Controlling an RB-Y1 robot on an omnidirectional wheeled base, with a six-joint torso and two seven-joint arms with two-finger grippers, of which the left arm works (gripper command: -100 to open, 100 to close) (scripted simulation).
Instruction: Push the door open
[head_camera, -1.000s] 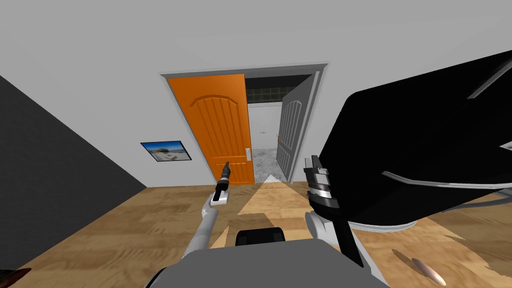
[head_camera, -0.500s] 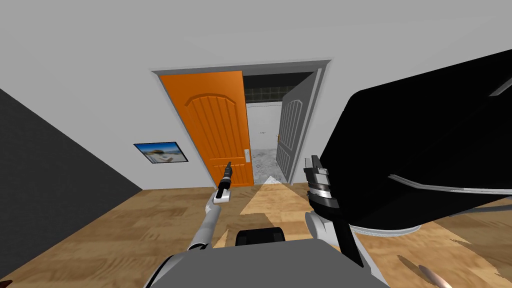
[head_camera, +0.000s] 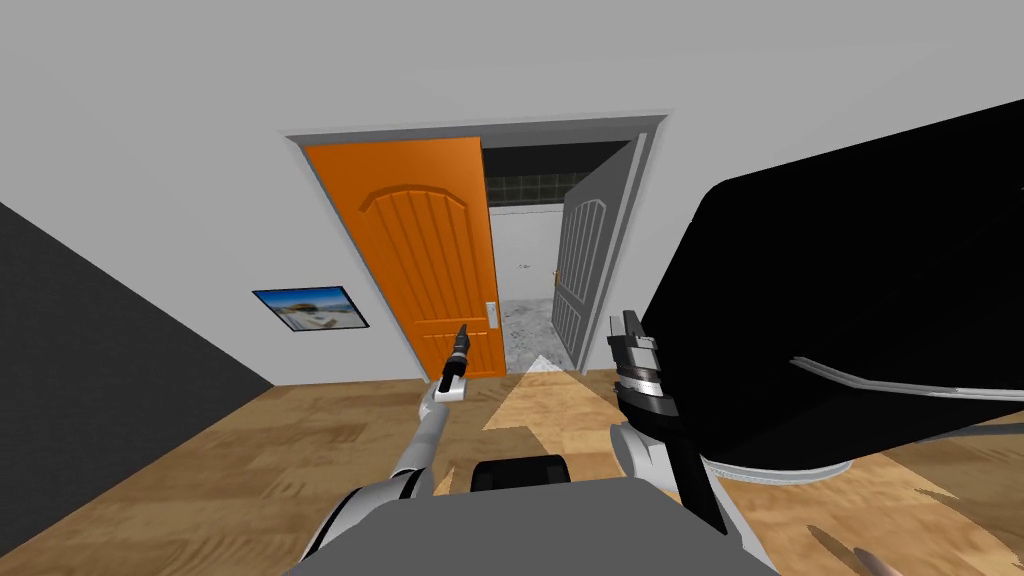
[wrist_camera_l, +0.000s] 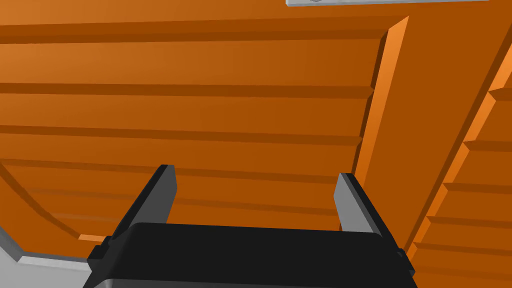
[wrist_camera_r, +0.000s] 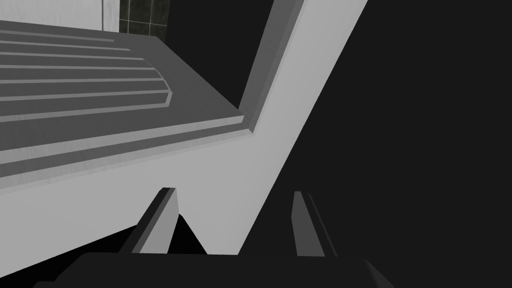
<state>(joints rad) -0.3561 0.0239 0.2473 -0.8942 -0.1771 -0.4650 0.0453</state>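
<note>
We cannot tell whether the tips of the left gripper (head_camera: 461, 335) touch the orange panelled door (head_camera: 420, 250). In the head view they are too small to read, and in the left wrist view the door runs past every edge. A light grey plate (wrist_camera_l: 385, 2) on that door is cut by the picture's edge, so we cannot tell its shape. A large black angular mass (head_camera: 860, 290) hides what lies to our right and runs off the picture. A brownish tapered thing (head_camera: 875, 563) on the wooden floor (head_camera: 250, 470) is cut off, and we cannot name it.
</note>
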